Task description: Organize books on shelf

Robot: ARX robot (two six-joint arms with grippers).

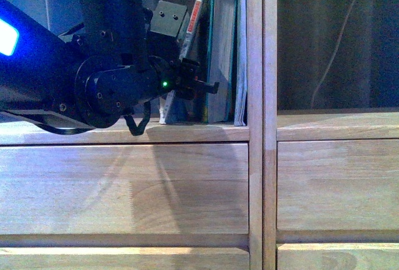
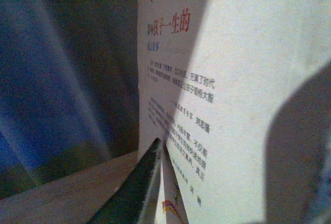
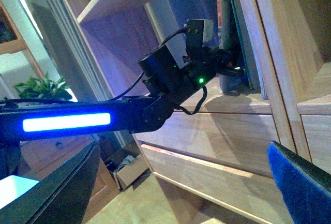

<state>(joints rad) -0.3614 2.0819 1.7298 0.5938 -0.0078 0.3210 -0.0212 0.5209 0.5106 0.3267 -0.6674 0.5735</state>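
The shelf [image 1: 124, 186] is matt, pale jointed wood. Black casing on the left arm [image 1: 109, 92] looks smooth and faintly glossy. The white book [image 2: 248, 69] has a paper cover.

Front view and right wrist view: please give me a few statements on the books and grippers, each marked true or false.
1. The left gripper is inside the shelf. True.
2. The white book stands upright. False: it leans, tilted.
3. The other books stand on the right side of the divider. False: they stand upright on its left side, against it.
4. The right gripper is open, holding nothing. True.
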